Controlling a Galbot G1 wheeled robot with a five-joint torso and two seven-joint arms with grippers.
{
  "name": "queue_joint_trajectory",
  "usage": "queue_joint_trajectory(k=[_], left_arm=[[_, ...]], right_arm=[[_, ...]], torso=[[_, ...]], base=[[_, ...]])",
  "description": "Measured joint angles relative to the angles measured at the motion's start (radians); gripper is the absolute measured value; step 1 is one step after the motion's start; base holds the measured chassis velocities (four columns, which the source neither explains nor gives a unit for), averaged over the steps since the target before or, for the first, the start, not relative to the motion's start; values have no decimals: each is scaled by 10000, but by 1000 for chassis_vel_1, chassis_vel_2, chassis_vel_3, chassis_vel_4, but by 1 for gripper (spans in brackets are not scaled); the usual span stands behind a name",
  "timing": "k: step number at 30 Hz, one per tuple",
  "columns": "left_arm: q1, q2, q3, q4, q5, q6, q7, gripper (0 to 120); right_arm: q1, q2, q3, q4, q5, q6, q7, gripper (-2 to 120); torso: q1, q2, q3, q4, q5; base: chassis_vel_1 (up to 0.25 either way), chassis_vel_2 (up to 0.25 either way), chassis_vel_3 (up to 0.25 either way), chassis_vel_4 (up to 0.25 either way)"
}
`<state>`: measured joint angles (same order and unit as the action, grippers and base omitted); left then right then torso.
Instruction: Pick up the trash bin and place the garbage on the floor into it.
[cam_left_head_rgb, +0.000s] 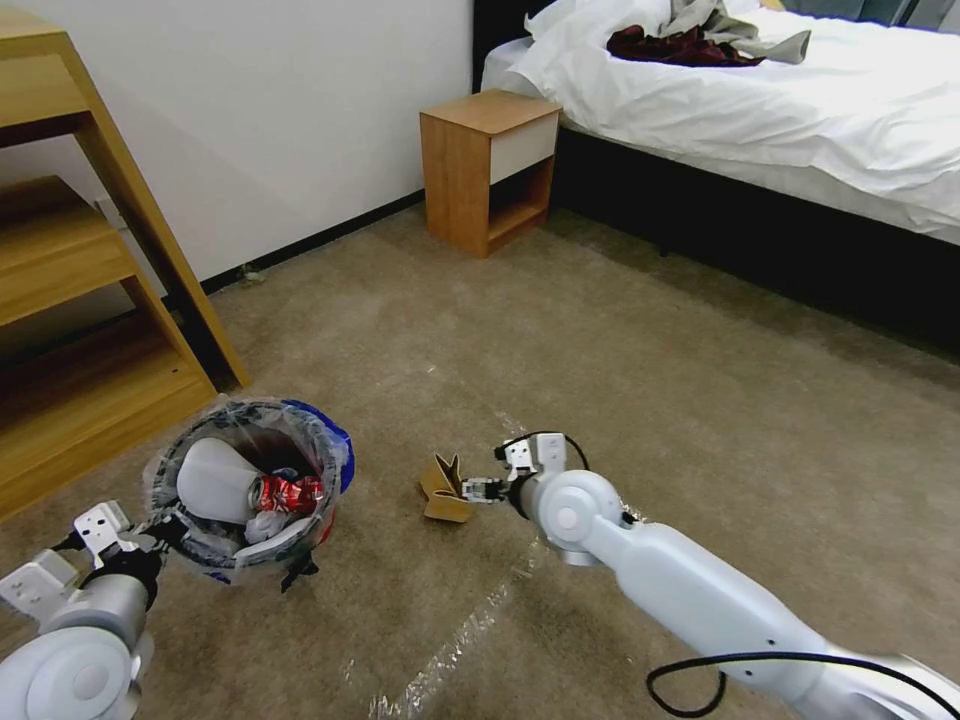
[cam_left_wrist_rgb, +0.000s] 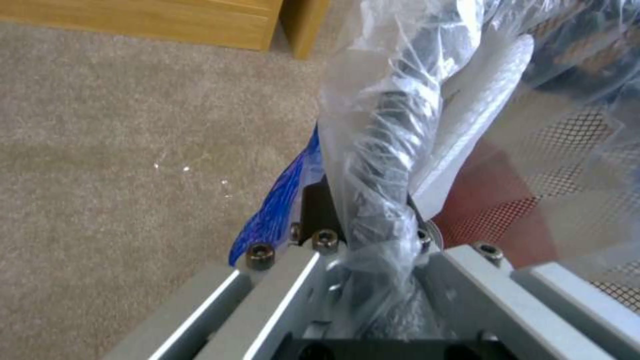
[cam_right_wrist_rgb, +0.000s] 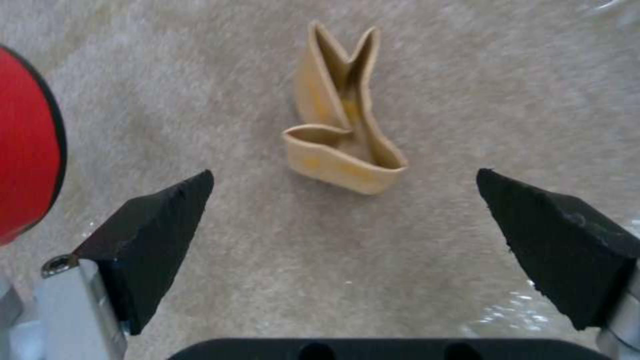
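1 cardboard scrap (cam_right_wrist_rgb: 343, 135) lay on the carpet (cam_left_head_rgb: 620, 340) before the right gripper (cam_right_wrist_rgb: 343, 220), jaws spread. Left gripper (cam_left_wrist_rgb: 373, 240) clamped the trash bin (cam_left_head_rgb: 245, 485) rim; liner hid its fingertips.

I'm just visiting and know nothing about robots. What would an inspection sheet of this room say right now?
Surface: beige carpet floor with shiny tape strips.
Job's things: red trash bin with clear liner, holding a red can and a white item; folded brown cardboard scrap on the carpet.
Clutter: nothing seen beyond the scrap.
Grippers: left gripper clamped on the bin's rim; right gripper open, low over the carpet, just short of the scrap, not touching.
Cables: black cable looping by the right arm.
Surroundings: wooden shelf unit, nightstand, bed with white sheets and clothes on top.
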<state>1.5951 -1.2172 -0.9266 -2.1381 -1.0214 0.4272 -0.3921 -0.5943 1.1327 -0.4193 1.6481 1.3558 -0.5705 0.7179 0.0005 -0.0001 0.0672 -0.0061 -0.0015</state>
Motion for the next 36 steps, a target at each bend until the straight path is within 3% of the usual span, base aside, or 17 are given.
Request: queue_joint_trajectory(k=[9,36], left_arm=[[7,-58,-8,14,0,-23,0,1],[128,-65,-119,-29,-55,-76,31,1]], right_arm=[[448,1073,-527,-1450,-23,-218,-122,100],[892,2491,-1125,-4854,-1599,524,-1584,99]], torso=[[0,0,0,0,0],[0,0,0,-1,0]], base=[[0,0,0,0],[0,0,0,0]])
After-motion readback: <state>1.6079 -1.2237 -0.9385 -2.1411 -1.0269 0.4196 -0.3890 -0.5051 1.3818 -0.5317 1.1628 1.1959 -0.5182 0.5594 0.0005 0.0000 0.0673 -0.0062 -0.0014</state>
